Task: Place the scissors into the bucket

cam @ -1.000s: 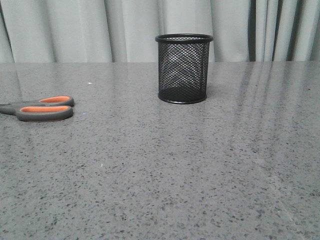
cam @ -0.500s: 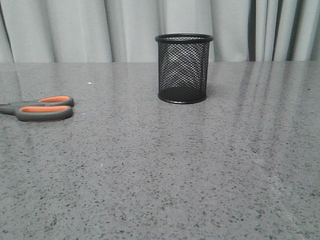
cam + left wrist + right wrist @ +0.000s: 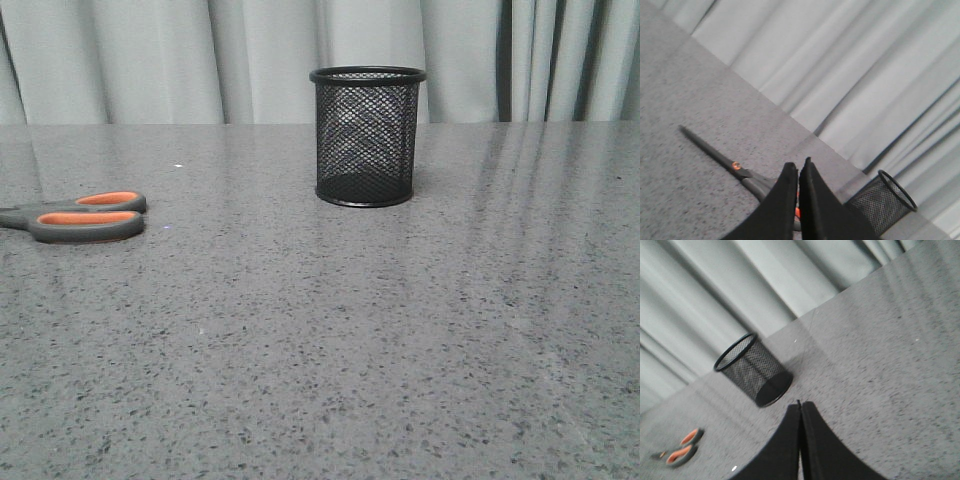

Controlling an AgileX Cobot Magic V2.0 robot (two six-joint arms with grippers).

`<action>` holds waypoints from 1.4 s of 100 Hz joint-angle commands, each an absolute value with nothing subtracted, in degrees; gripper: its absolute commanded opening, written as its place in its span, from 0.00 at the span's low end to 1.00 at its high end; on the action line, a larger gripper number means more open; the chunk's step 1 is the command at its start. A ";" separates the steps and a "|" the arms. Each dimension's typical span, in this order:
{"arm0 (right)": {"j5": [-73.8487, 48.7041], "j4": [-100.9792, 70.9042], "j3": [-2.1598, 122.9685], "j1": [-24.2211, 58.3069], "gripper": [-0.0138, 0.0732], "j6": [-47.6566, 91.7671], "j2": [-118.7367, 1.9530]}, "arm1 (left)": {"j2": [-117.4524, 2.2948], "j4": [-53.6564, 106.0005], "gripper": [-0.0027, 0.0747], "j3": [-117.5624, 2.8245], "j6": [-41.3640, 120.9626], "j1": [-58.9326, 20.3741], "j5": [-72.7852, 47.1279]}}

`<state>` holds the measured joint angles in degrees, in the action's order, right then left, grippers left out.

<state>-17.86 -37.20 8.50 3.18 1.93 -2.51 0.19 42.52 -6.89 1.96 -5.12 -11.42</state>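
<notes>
Two things are sitting on the grey speckled table (image 3: 330,330) right now, and neither one is being touched. The scissors (image 3: 85,217) are lying flat way over at the left edge of the front view, orange-lined loops pointing toward the middle, blades running off past the frame edge. The black wire-mesh bucket (image 3: 367,137) is standing upright further back, near the centre, well apart from the scissors, with pale curtains (image 3: 150,60) hanging behind it.

Neither arm is showing up in the front view, so the wrist cams are doing the work here. The left gripper (image 3: 798,167) is hanging above the table with its dark fingers pressed together, only a thin slit between them, pinching nothing. The scissors (image 3: 725,160) are lying just past those tips, closed blades stretching away, the bucket (image 3: 882,202) off to one side. The right gripper (image 3: 800,407) is looking much the same: fingers pressed tight together, holding nothing, bucket (image 3: 754,371) ahead of it and the scissors (image 3: 684,447) small in the far corner.
</notes>
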 commanded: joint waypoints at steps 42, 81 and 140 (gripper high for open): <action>-46.85 -23.34 43.16 2.97 0.10 4.35 -39.04 | -25.90 18.50 0.01 -42.97 10.88 -4.92 -48.17; -50.50 -24.30 46.70 2.97 0.29 8.21 -43.33 | -35.30 25.82 0.07 -48.19 20.09 -4.92 -53.24; -52.12 -24.30 46.70 2.97 0.68 8.65 -43.33 | -43.55 29.51 0.53 -50.64 27.87 -4.92 -55.75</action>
